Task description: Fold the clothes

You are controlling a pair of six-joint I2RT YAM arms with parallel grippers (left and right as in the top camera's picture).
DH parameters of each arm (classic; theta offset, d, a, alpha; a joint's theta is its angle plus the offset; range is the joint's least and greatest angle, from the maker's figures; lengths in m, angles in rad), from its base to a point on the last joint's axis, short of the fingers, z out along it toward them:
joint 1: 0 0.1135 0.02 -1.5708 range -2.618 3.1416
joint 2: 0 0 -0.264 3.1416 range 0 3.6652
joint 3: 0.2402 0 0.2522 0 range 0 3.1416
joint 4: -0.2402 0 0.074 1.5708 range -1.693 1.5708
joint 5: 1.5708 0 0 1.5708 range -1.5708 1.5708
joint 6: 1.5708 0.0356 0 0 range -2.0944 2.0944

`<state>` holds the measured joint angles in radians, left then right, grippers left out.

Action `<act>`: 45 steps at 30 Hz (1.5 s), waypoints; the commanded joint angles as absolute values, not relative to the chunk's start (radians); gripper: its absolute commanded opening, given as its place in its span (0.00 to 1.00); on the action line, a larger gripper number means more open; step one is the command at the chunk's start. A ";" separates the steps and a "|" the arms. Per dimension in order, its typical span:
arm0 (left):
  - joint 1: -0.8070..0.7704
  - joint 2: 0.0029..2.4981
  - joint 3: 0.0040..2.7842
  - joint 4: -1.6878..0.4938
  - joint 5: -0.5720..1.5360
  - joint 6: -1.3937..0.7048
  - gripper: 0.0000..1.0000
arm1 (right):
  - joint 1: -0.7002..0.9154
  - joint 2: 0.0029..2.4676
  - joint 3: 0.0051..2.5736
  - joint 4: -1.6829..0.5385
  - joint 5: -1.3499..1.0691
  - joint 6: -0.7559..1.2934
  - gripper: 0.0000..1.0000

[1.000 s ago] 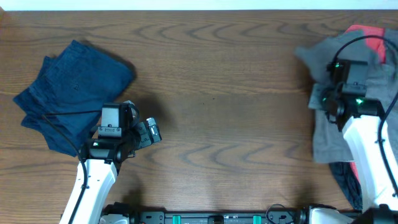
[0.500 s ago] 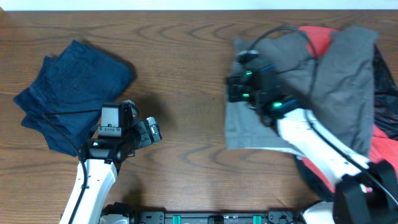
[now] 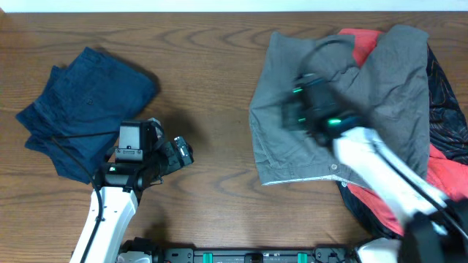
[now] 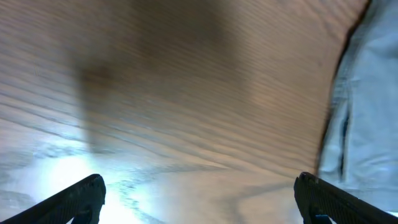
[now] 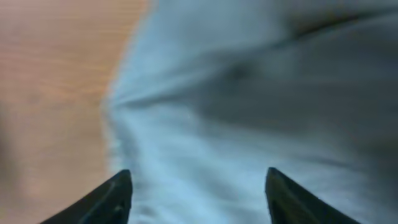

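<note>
Grey garment (image 3: 333, 88) lies spread and creased on the right half of the counter (image 3: 219, 73), running from near the far edge toward the near edge. Its right side overlaps an orange-red shirt (image 3: 446, 172) and a black garment (image 3: 447, 95) at the right edge, and navy shorts (image 3: 80, 109) sit folded near the far-left corner. My left end effector (image 3: 178, 155) is spread wide over bare wood just beside the shorts, gripping nothing; my right end effector (image 5: 198, 198) is motion-blurred from overhead, but its wrist view shows the fingers apart above the grey cloth.
</note>
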<state>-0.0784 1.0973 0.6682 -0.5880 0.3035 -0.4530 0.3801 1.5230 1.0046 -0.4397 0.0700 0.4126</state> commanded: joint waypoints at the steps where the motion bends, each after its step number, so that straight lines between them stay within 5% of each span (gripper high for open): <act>1: -0.076 1.112 0.679 -0.590 0.387 -0.565 0.98 | 0.224 1.388 1.013 -0.538 0.154 0.410 0.70; 4: -0.095 1.135 0.672 -0.569 0.431 -0.589 0.98 | 0.091 1.336 1.013 -0.654 0.154 0.410 0.77; 8: -0.176 1.193 0.671 -0.527 0.458 -0.625 0.98 | -0.056 1.313 1.013 -0.781 0.154 0.410 0.99; 14: -0.387 1.345 0.671 -0.346 0.460 -0.742 0.98 | -0.201 1.314 1.013 -0.870 0.154 0.410 0.99; 28: -0.701 1.734 0.672 0.195 0.461 -1.146 1.00 | -0.225 1.314 1.013 -0.887 0.154 0.410 0.99; 30: -0.738 1.752 0.672 0.255 0.461 -1.165 0.83 | -0.225 1.314 1.013 -0.887 0.154 0.410 0.99; 34: -0.752 1.744 0.672 0.285 0.466 -1.106 0.12 | -0.225 1.314 1.013 -0.887 0.154 0.410 0.99; 35: -0.738 1.736 0.672 0.264 0.474 -1.069 0.06 | -0.225 1.314 1.013 -0.887 0.154 0.402 0.99; 45: -0.299 1.422 0.855 -0.302 0.483 -0.646 0.06 | -0.225 1.314 1.013 -0.886 0.154 0.393 0.98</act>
<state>-0.4351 1.5291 0.7364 -0.2253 0.4976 -0.8600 -0.2169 1.3182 1.0115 -0.8864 0.1497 0.4088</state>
